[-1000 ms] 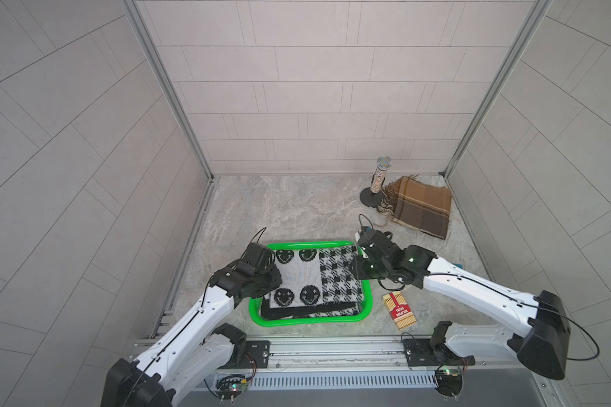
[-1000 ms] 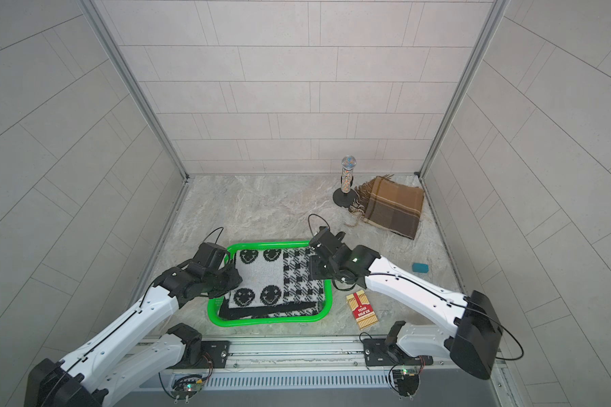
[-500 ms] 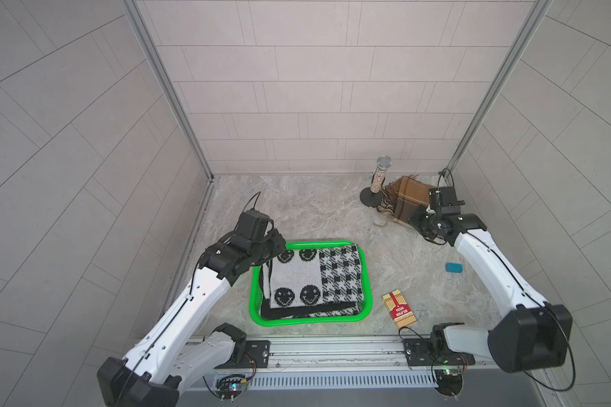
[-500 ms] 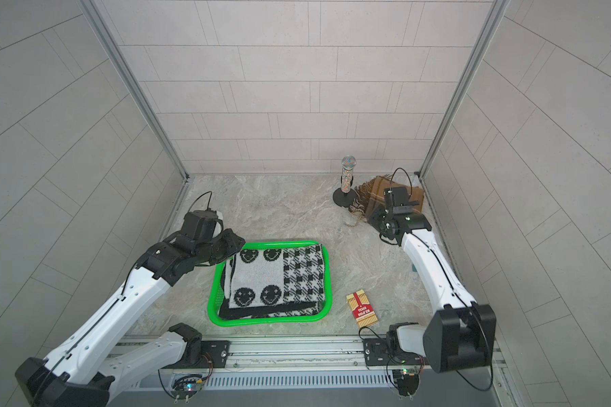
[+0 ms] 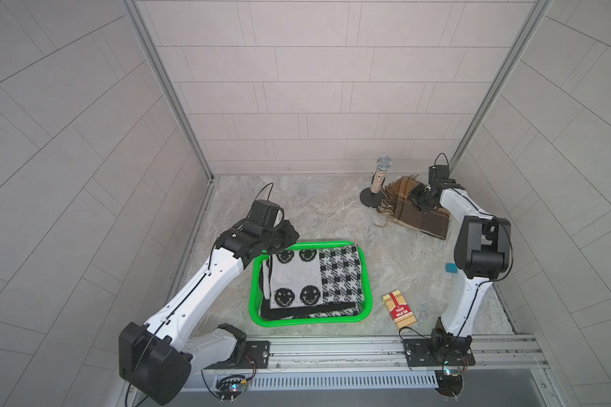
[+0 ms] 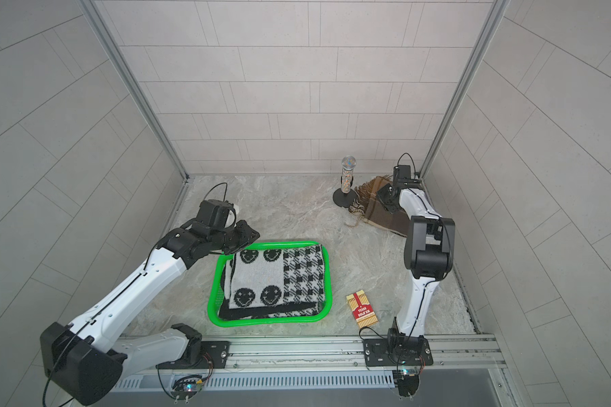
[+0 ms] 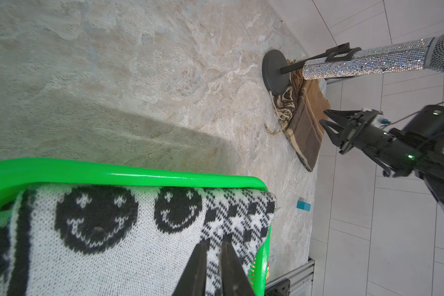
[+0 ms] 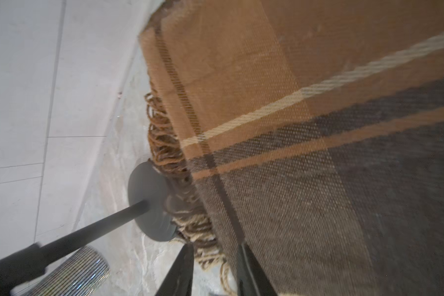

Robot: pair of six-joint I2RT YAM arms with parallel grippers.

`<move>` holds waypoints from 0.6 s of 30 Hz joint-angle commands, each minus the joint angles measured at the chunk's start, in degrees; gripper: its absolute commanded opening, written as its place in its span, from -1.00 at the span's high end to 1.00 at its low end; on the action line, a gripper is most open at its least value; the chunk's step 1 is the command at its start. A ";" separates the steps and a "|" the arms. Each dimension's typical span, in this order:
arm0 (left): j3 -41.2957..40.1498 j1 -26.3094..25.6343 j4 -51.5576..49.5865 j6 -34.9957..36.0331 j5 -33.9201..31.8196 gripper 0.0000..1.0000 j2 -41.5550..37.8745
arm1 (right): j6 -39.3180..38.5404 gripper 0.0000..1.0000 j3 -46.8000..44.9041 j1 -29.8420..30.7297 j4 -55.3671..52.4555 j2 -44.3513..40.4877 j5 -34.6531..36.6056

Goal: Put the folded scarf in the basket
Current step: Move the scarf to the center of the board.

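Plainly, the widest free stretch of the marble-patterned bench [image 5: 307, 208] lies in the middle and toward the rear-left corner, between the basket and the back wall. The bright green plastic basket [image 5: 307, 321] sits near the front edge, its glossy rounded rim just behind the metal rail [image 5: 332, 349]. The folded knitted scarf [image 5: 313, 278], black and white with smiley faces and houndstooth checks, lies inside the basket and fills it almost wall to wall.

The left jaws hover over the basket's rear-left corner, clenched nearly together with nothing between them. Well apart, in the rear-right corner, a brown plaid scarf [image 5: 420, 218] lies folded. Its twisted fringe touches the round black base of a glittery microphone on a stand [image 5: 380, 176]. The right jaws hang over that woven cloth near the fringe, parted and grasping nothing; whether their tips touch it cannot be told.

A red-and-cream card box [image 5: 399, 309] lies flat just right of the basket, and a small teal block [image 5: 451, 268] lies near the right wall. Pale tiled panels enclose the bench on three sides.
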 commanded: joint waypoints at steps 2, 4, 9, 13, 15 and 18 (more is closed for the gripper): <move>-1.20 -0.01 2.38 1.51 1.79 0.66 0.93 | -2.67 0.35 4.86 0.16 -6.50 5.97 -0.87; -1.48 -0.01 2.93 1.33 2.29 0.66 1.43 | -4.74 0.36 6.11 0.45 -9.77 7.76 0.28; -1.79 -0.02 3.53 1.59 2.04 0.67 1.98 | -7.92 0.36 0.72 1.10 -10.97 5.89 1.09; -2.19 -0.01 4.12 0.96 2.01 0.67 1.87 | -10.44 0.37 -7.09 2.35 -9.94 0.71 1.52; -2.52 -0.01 4.12 0.76 1.67 0.68 1.38 | -10.56 0.37 -12.76 2.87 -8.17 -3.48 1.72; -3.48 -0.02 4.33 0.16 1.05 0.70 0.23 | -10.47 0.37 -20.73 4.40 -5.50 -10.42 2.68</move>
